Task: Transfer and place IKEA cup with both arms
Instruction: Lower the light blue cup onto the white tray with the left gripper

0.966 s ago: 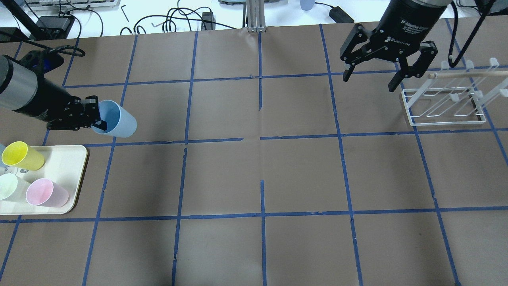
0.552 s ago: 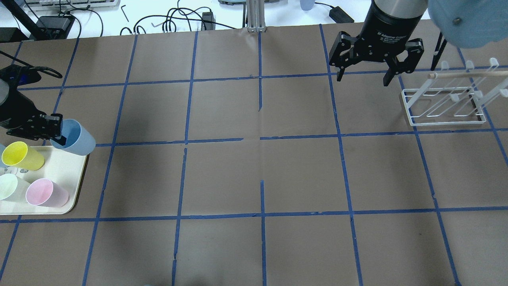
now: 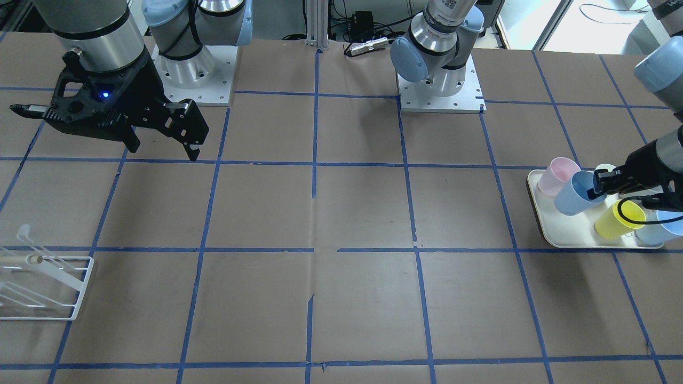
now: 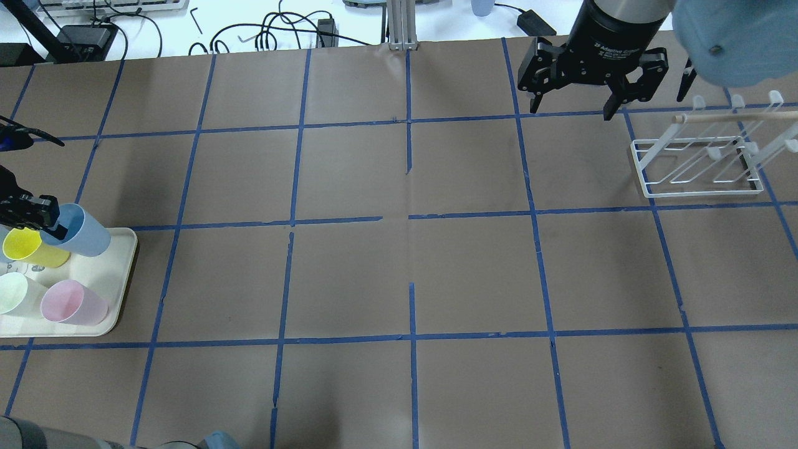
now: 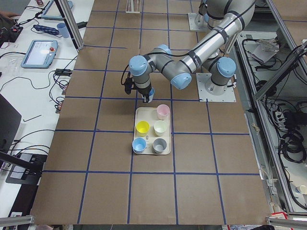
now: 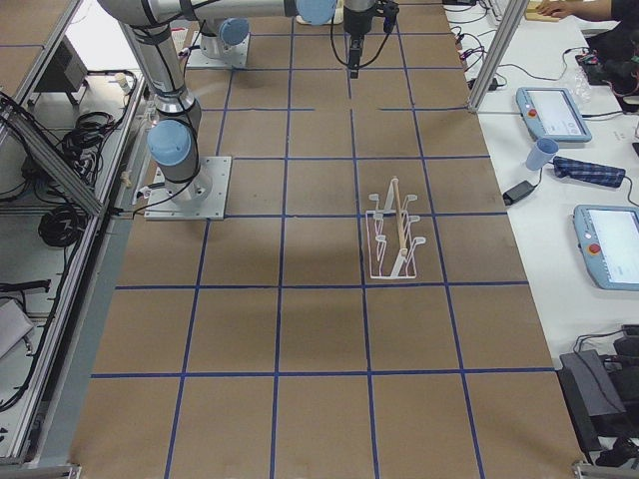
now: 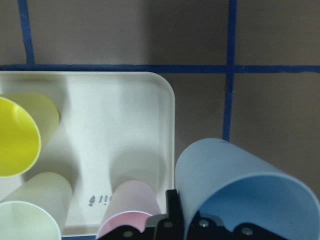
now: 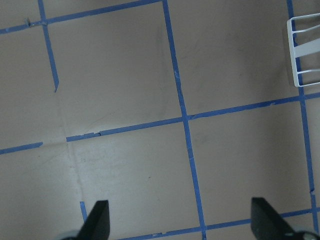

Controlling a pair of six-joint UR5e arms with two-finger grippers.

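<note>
IKEA cup (image 4: 78,231) is clamped at its rim by my left pincer (image 3: 598,185), one finger inside the mouth and one outside, so the jaws are nearly closed on the thin wall. The cup is tilted on its side, mouth toward the wrist. In the overhead view it sits at the 1 o'clock corner of the cream tray (image 4: 118,268), just beside the yellow cup (image 4: 31,246). I cannot tell whether its base touches the tray. The pink cup (image 4: 72,304) and pale green cup (image 4: 15,296) stand toward the tray's 6 o'clock, and the whole tray lies at 9 o'clock on the table.

My right pincer (image 4: 570,112) hangs spread wide and empty at about 1 o'clock on the table, with the white wire rack (image 4: 698,168) just beside it at 2 o'clock.

I judge this as the put-down end of the job, with the release not yet done. Next I need to set the cup down on the tray beside the yellow cup and open my left pincer to let it go.
</note>
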